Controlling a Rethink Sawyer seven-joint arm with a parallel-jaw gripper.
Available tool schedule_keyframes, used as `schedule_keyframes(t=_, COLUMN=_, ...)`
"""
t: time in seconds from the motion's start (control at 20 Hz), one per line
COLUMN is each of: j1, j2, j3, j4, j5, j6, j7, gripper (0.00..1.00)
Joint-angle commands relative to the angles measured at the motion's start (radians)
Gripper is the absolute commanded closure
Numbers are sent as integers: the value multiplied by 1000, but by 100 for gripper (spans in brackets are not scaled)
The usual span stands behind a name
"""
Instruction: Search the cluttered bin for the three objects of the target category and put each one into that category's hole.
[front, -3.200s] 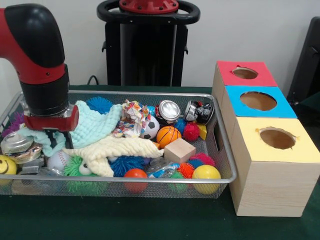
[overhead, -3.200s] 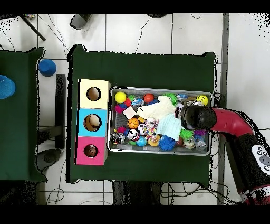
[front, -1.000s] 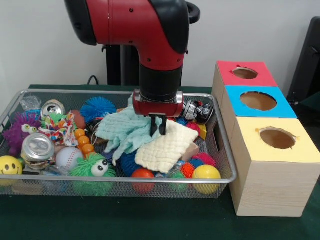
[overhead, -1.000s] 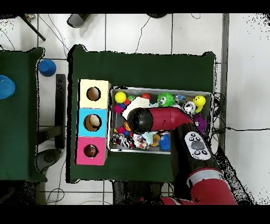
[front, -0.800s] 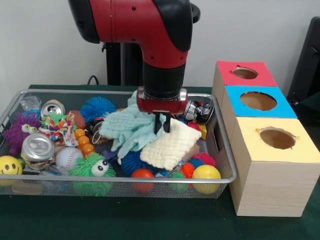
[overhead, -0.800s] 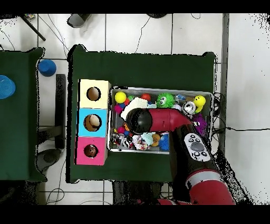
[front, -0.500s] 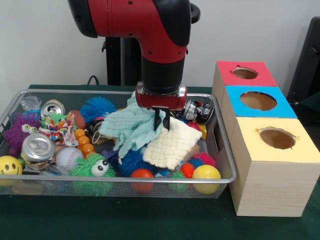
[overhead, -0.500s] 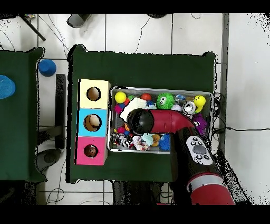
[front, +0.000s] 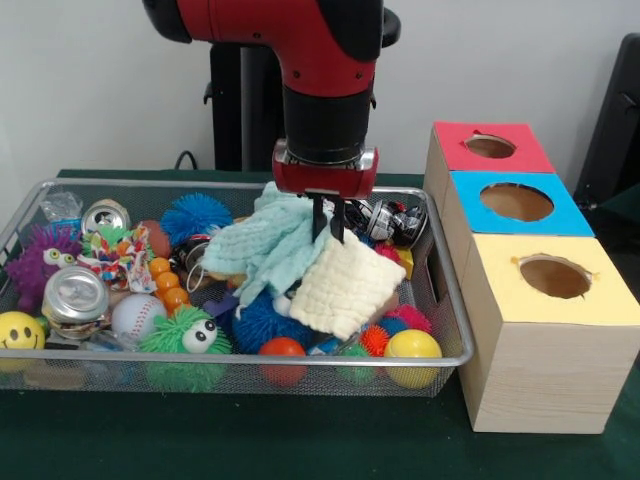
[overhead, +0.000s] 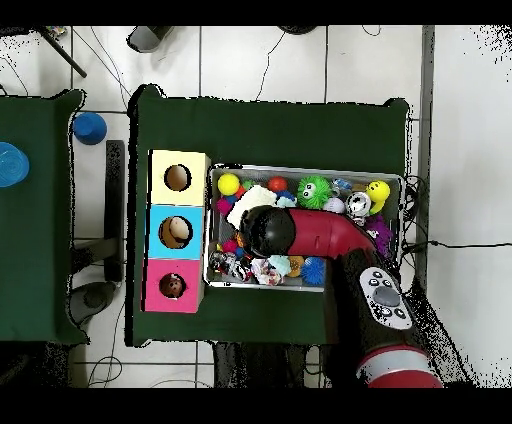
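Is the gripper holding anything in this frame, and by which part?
Yes. The gripper is shut on the cream waffle-weave cloth, pinching its upper edge so the rest hangs below, over the wire mesh bin.

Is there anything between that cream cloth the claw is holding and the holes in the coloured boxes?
A few toys and the mesh bin's end wall lie between the cream cloth and the boxes. The gripper holds the cloth by its top edge, still low over the toys, so it looks like it must rise over that wall.
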Motion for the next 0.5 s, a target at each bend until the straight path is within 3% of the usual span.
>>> schedule_keyframes(t=0.05, j1=18, j2=-104, j3=8, j4=101, j5=85, j6=107, j7=145, gripper=100)
schedule_keyframes(t=0.5, j1=40, j2=-177, j3=-6, j4=108, j5=145, j6=204, j7=145, gripper=100)
